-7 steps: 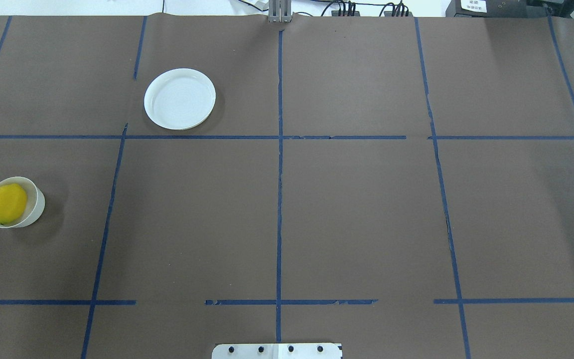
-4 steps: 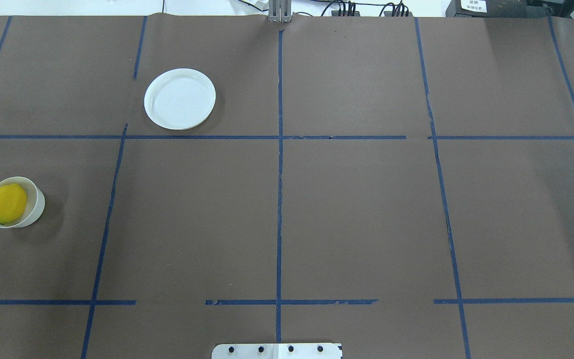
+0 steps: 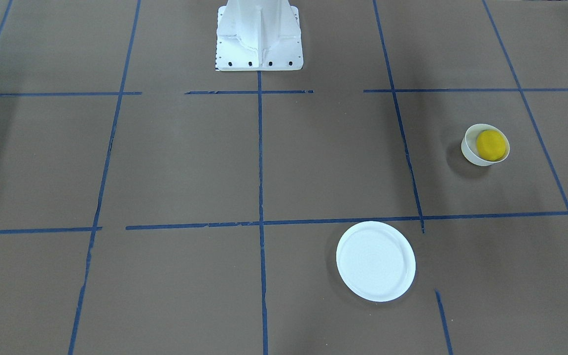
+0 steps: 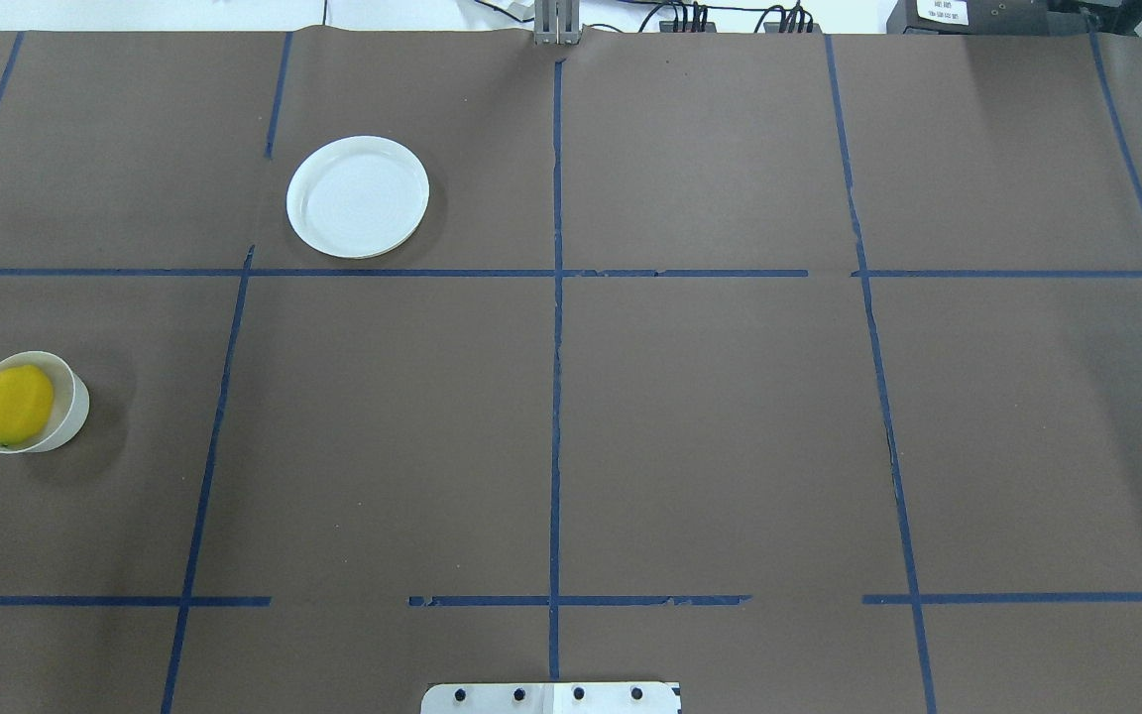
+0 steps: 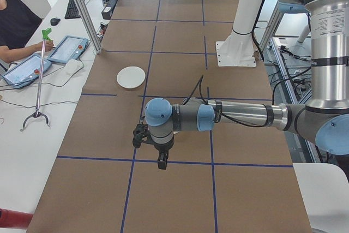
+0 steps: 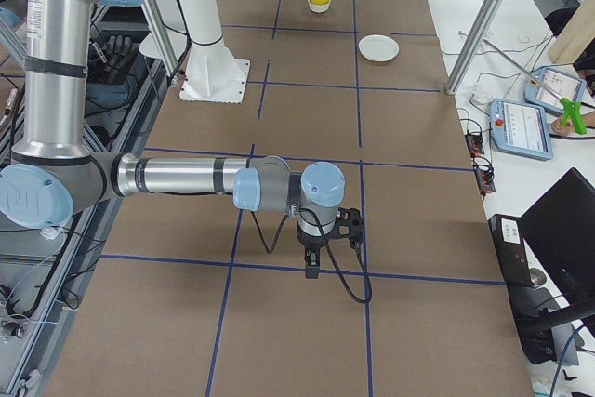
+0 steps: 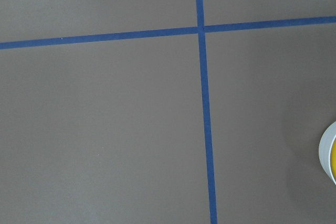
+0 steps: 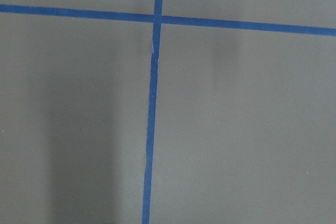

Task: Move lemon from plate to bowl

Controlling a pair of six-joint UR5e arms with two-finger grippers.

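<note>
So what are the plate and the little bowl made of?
The plate looks like smooth white plastic or ceramic, with faint rings and a soft sheen. The bowl is off-white and smooth, likely the same; I can't tell which.

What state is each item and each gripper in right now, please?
lemon: lying in the bowl.
bowl: upright, holding the lemon.
plate: right way up, empty.
left gripper: pointing down; open or shut unclear.
right gripper: pointing down; open or shut unclear.
</note>
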